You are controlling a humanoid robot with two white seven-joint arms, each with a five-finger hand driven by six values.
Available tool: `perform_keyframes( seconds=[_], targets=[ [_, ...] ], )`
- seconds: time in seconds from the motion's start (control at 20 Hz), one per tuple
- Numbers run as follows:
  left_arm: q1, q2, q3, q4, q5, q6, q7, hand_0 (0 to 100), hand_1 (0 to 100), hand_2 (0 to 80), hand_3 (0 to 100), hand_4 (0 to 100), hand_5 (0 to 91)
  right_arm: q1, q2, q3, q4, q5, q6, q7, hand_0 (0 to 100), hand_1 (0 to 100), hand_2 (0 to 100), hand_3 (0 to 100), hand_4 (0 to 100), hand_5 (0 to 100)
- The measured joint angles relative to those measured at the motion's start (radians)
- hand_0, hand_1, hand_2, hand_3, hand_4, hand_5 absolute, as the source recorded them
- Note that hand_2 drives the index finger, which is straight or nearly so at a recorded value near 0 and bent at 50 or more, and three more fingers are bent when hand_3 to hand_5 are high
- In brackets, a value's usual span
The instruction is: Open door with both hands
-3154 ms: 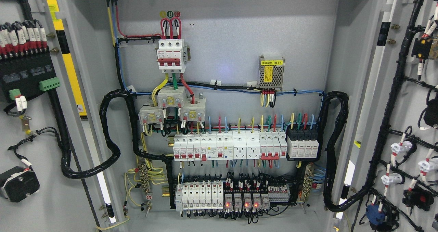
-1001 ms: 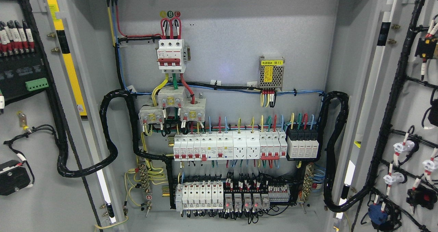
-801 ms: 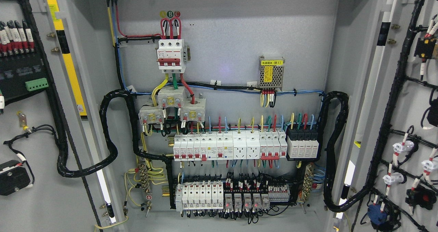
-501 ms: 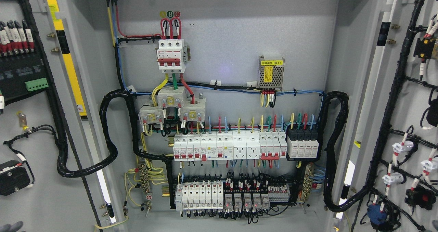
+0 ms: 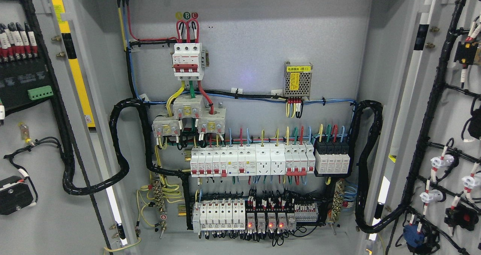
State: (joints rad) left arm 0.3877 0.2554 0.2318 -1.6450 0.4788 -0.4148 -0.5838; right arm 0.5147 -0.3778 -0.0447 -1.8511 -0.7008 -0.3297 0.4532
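The cabinet (image 5: 248, 59) is seen straight on with both doors already swung wide. The left door (image 5: 34, 210) fills the left edge, inner face turned toward the camera, and the right door (image 5: 447, 116) does the same on the right edge. Both stand tall, long axis vertical, hinged on the outer sides, so any further push would be outward, away from the middle.

No hand is caught in view, so which one is nearer to either door can't be judged, and nothing can be said about whether the fingers are spread or curled.

Smaller stuff: the breaker row (image 5: 248, 161) is mounted mid-panel, and the black cable loom (image 5: 120, 149) is looped from the left door into the box.

Opening looks pretty much done.
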Motion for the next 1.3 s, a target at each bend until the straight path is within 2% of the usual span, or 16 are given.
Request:
perform_keyframes(
  seconds=[0.2,0.55,0.65,0.8,0.9,1.15,1.3],
  targets=[
    [-0.032,-0.063,-0.048,0.172,-0.047,-0.031,0.001,0,0,0.0,0,0,0.0,-0.02,0.033,0.074,0.178,0.049,0.001,0.0,22,0,0,0,0,0],
    [-0.108,-0.146,-0.103,0.526,-0.079,-0.04,0.01,0,0,0.0,0,0,0.0,-0.065,0.091,0.16,0.528,0.097,0.001,0.002,22,0,0,0,0,0],
    [-0.144,-0.164,-0.114,0.645,-0.084,-0.041,0.06,0,0,0.0,0,0,0.0,-0.087,0.109,0.174,0.624,0.116,-0.001,0.002,22,0,0,0,0,0],
    [-0.2,-0.186,-0.134,0.833,-0.088,-0.028,0.18,0,0,0.0,0,0,0.0,-0.127,0.139,0.193,0.784,0.146,-0.005,0.001,22,0,0,0,0,0],
    [-0.229,-0.197,-0.15,0.948,-0.089,0.002,0.218,0,0,0.0,0,0,0.0,-0.158,0.161,0.204,0.883,0.159,-0.005,0.0,22,0,0,0,0,0],
    [-0.27,-0.219,-0.18,1.192,-0.092,0.158,0.249,0,0,0.0,0,0,0.0,-0.26,0.227,0.223,1.154,0.214,0.001,-0.02,22,0,0,0,0,0],
    [-0.282,-0.227,-0.192,1.298,-0.096,0.232,0.251,0,0,0.0,0,0,0.0,-0.301,0.262,0.231,1.28,0.246,0.013,-0.087,22,0,0,0,0,0]
  ],
)
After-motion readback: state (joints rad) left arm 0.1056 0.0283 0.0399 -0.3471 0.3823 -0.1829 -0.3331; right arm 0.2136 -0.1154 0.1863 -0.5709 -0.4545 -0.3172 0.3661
